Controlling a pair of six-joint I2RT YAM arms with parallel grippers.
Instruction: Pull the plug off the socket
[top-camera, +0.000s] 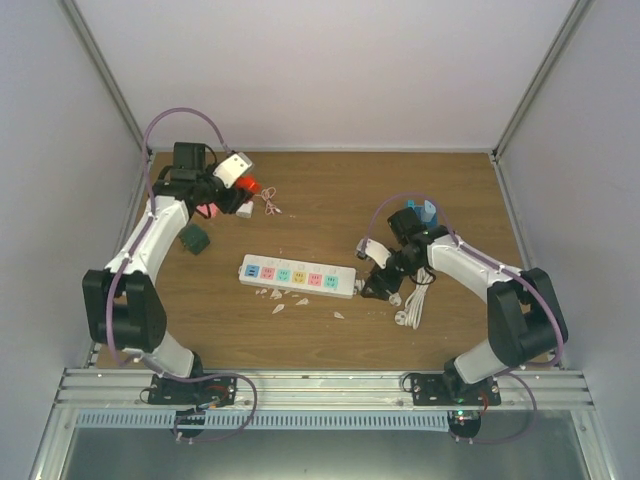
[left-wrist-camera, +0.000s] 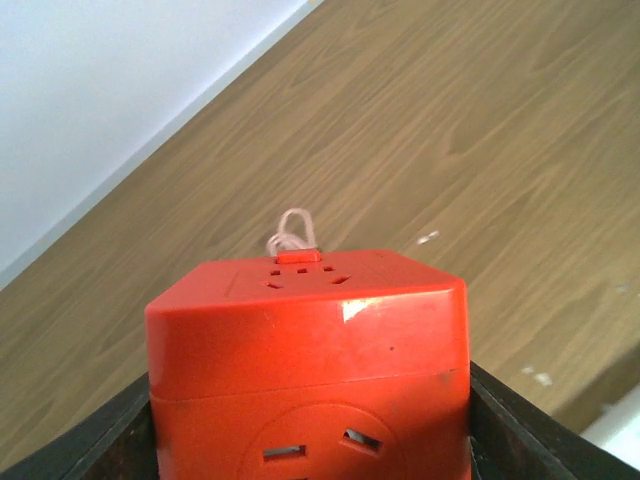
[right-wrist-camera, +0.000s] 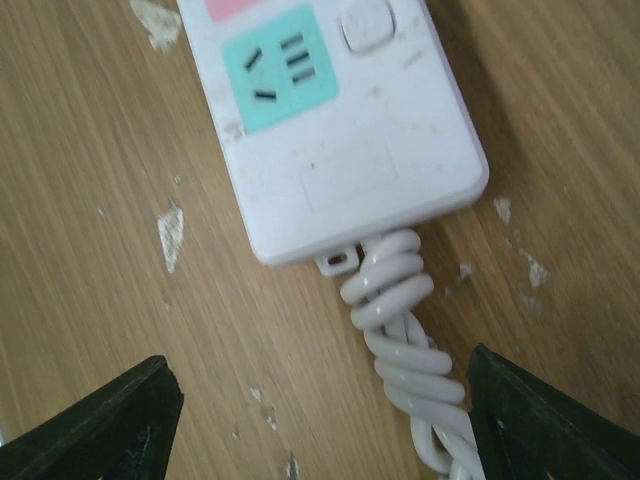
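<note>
Red cube socket (left-wrist-camera: 305, 340) gripped tight in the left gripper (left-wrist-camera: 312, 440), being carried through the air.
Right gripper (right-wrist-camera: 325, 400) gapes empty, coiled cord (right-wrist-camera: 398, 320) between its fingers.

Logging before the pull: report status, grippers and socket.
Copy: left gripper shut on red cube socket, no plug in its visible faces. Opposite, right gripper open above coiled white cable at power strip end. No obstruction seen.

free: open table (right-wrist-camera: 90, 250) beside strip (right-wrist-camera: 330, 120) | block: coiled cord (right-wrist-camera: 400, 330) btw R gripper (right-wrist-camera: 325, 410) fingers | red cube (left-wrist-camera: 310, 330) fills L gripper (left-wrist-camera: 310, 445)
</note>
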